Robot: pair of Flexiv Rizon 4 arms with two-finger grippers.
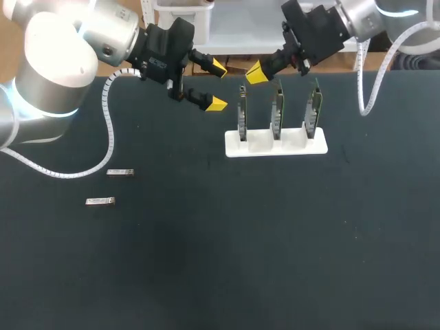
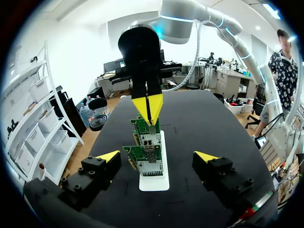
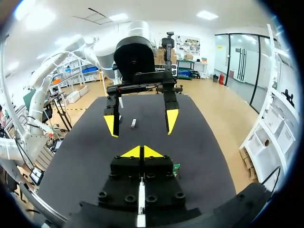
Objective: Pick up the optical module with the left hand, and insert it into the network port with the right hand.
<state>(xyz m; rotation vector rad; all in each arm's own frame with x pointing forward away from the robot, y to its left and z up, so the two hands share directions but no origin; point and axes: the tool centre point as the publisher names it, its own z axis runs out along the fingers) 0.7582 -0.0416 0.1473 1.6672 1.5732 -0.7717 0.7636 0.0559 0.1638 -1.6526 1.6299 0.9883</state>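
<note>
Two small metal optical modules (image 1: 120,172) (image 1: 100,201) lie flat on the dark table at the left; one module (image 3: 133,123) shows far ahead in the right wrist view. Three green network cards (image 1: 276,113) stand upright in a white holder (image 1: 275,146) at the back middle. My left gripper (image 1: 217,86) hovers open and empty just left of the cards, far from the modules. Facing it, my right gripper (image 1: 256,73) is shut on nothing above the left card. In the left wrist view the cards (image 2: 147,152) sit between my open left gripper (image 2: 157,156) and the right gripper (image 2: 148,107) beyond.
The dark mat (image 1: 240,247) covers the table from the holder to the front edge. White bins (image 1: 185,14) stand behind the table's back edge. My left gripper (image 3: 141,123) hangs open ahead of my shut right gripper (image 3: 141,152).
</note>
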